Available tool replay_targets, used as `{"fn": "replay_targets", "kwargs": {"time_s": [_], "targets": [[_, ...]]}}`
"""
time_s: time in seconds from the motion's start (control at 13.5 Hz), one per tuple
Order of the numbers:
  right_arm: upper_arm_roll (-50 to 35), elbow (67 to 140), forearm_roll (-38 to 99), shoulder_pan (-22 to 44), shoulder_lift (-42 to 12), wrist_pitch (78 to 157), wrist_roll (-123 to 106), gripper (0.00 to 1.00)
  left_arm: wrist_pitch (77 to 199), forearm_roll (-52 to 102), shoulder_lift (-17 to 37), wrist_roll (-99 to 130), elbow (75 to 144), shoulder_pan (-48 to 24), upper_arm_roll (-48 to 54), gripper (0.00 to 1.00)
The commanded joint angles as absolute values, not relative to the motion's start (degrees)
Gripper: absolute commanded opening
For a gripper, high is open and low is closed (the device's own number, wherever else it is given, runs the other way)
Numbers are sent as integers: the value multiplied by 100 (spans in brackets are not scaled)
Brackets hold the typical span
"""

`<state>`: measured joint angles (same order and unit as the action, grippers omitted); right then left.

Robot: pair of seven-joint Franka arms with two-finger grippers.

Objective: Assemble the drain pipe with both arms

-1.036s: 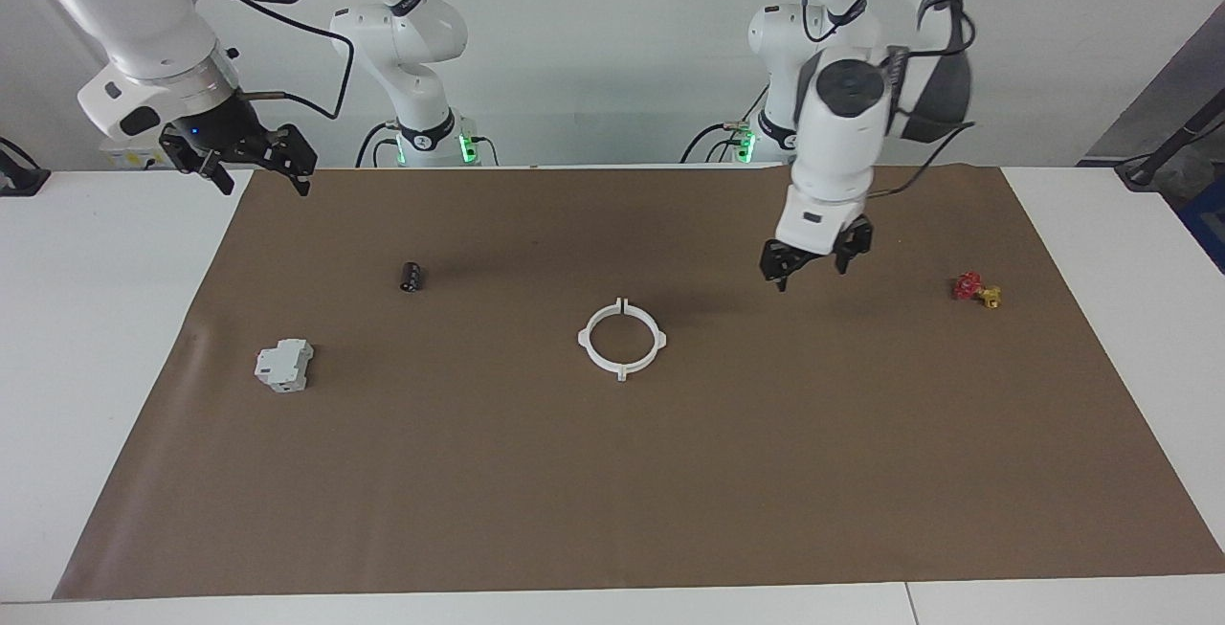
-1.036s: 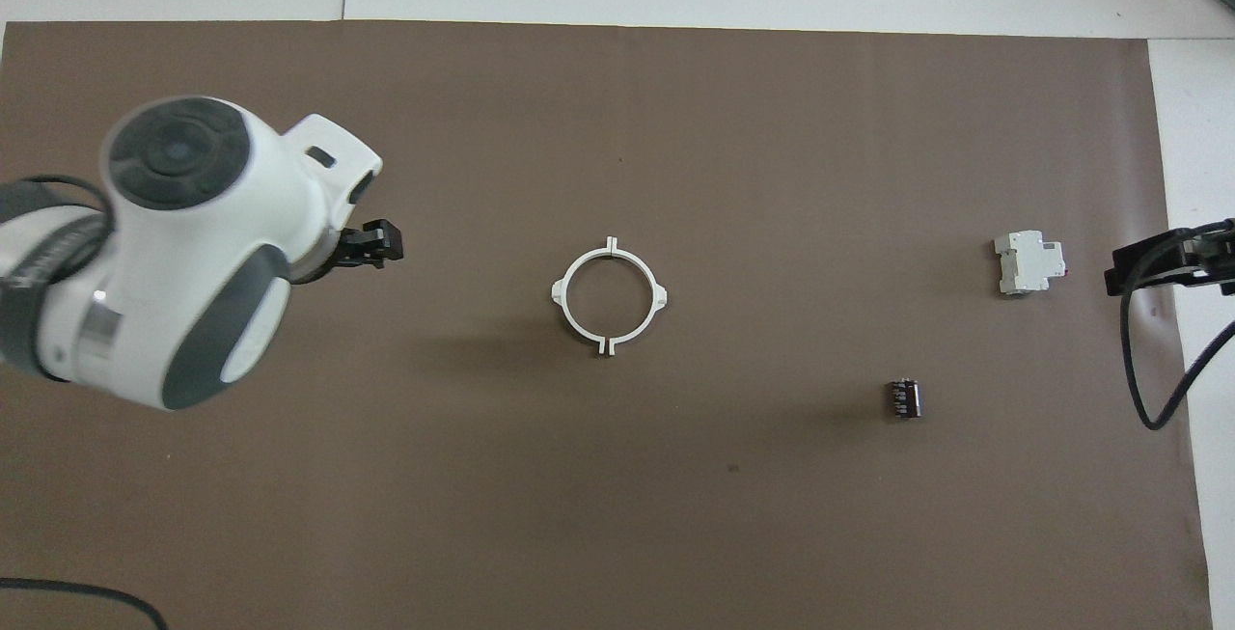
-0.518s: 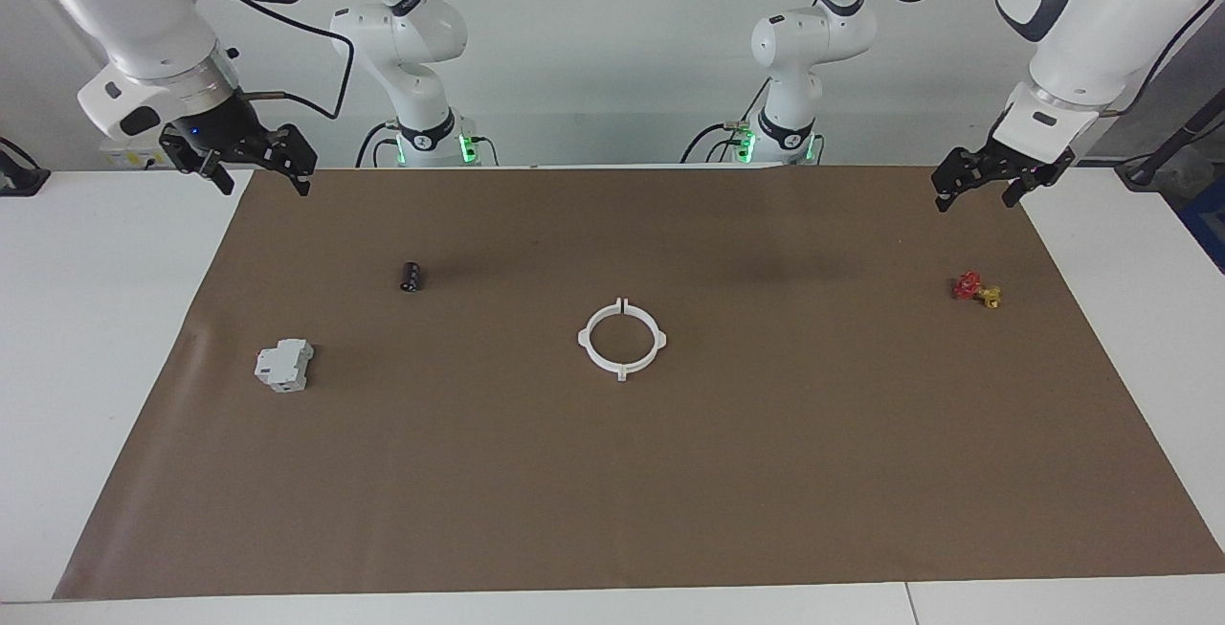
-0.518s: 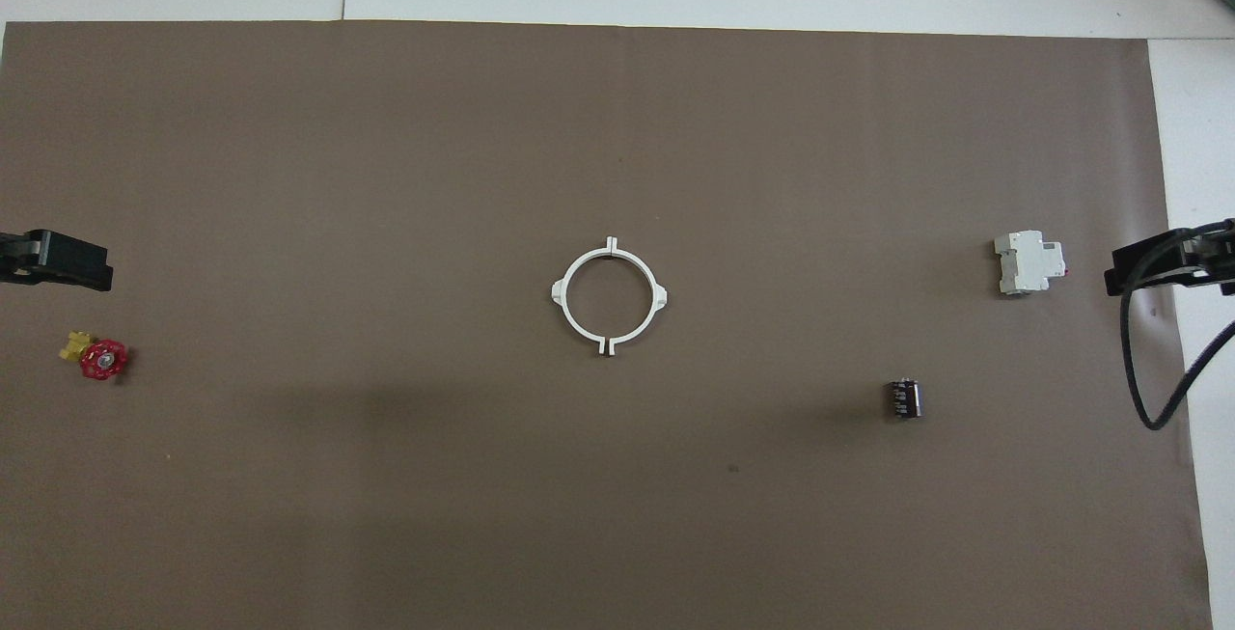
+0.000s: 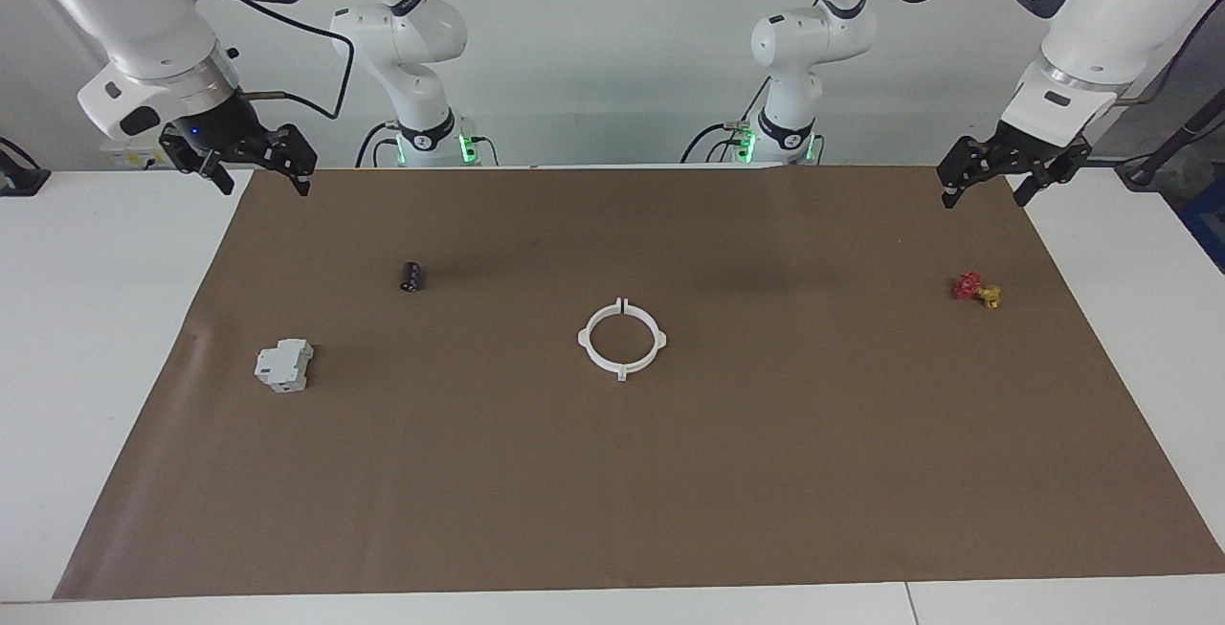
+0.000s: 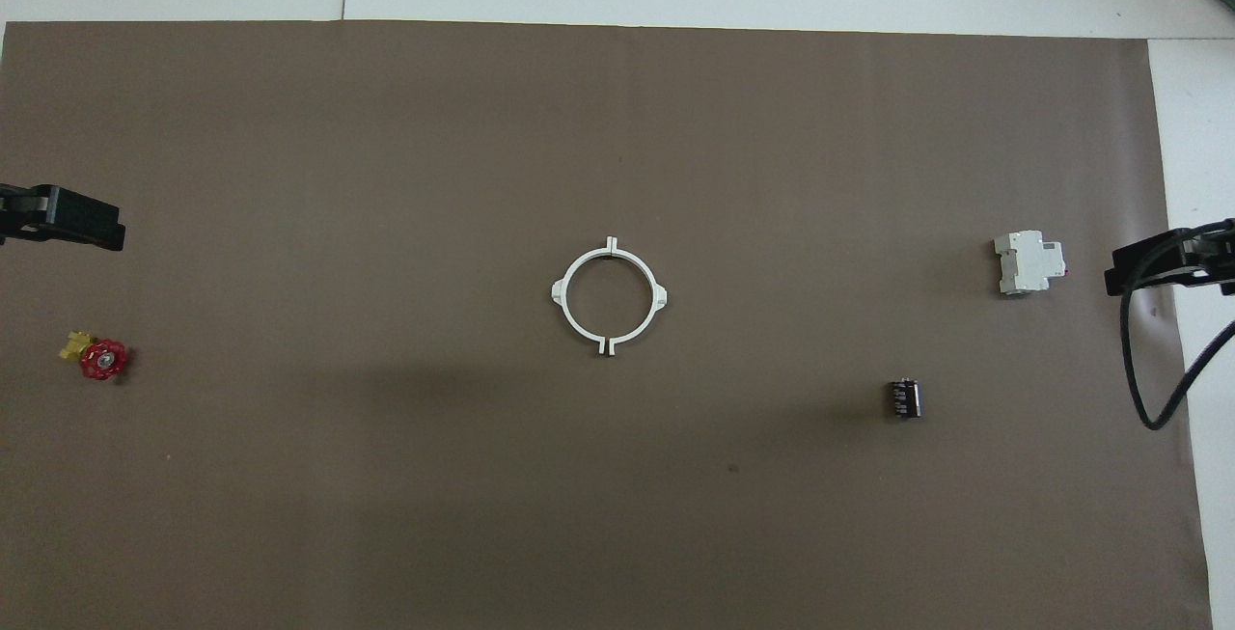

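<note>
The drain pipe's two white half-rings point(image 5: 595, 360) lie joined as one ring at the middle of the brown mat point(image 5: 766, 472), with small tabs pointing outward; the ring also shows in the overhead view point(image 6: 577, 327). My left gripper point(image 5: 986, 190) hangs open and empty in the air over the mat's corner at the left arm's end, well apart from the ring. Only its tip shows in the overhead view point(image 6: 87, 225). My right gripper point(image 5: 266, 187) waits open and empty over the mat's corner at the right arm's end; it also shows in the overhead view point(image 6: 1129, 273).
A red and yellow valve point(image 5: 976, 290) lies on the mat under the left gripper's end. A small black cylinder point(image 5: 411, 277) and a boxy grey-white block point(image 5: 283, 365) lie toward the right arm's end. White table point(image 5: 96, 319) surrounds the mat.
My left arm has swung up and away from beside the ring to the left arm's end of the table, uncovering the valve. The ring and the right arm have not moved.
</note>
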<state>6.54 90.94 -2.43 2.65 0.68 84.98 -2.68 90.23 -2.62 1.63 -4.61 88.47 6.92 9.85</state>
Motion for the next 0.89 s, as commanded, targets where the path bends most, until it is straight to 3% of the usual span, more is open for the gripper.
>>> {"fn": "replay_targets", "kwargs": {"time_s": [0.0, 0.52, 0.81], "targets": [[642, 9237, -185, 246, 193, 8525, -202, 100, 9061, -237, 255, -483, 8666, 282, 949, 100], [642, 9237, -185, 237, 193, 8525, -202, 100, 9185, -272, 246, -439, 8675, -78, 932, 100], [642, 9237, -185, 246, 193, 8525, -202, 100, 8869, -290, 255, -448, 8474, 70, 879, 100]]}}
